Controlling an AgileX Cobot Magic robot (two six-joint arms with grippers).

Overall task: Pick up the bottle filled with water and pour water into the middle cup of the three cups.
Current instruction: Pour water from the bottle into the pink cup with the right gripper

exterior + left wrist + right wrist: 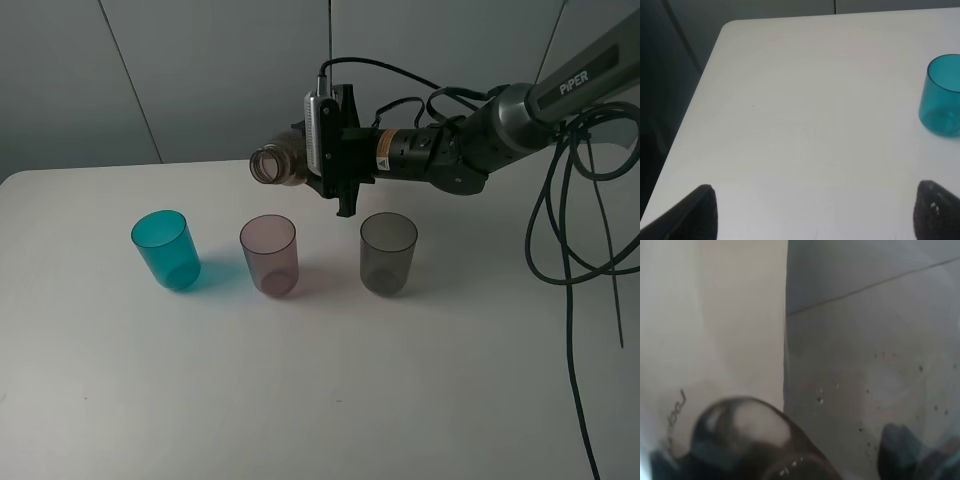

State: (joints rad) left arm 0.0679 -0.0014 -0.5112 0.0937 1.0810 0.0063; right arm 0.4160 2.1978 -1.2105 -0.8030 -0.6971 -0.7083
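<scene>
right gripper (335, 150) is clamped round the bottle (275, 165), holding it in the air on its side toward the table's (320, 400) far edge, open mouth aimed toward the left edge, just behind and above the middle cup (269, 254). that pink cup stands mid-table between the teal cup (166, 249) and the grey cup (388, 253). left gripper (815, 212) hangs with fingers spread wide over bare tabletop.

place: probably a robot lab — white table (320, 400) | grey wall panels (200, 70)
</scene>
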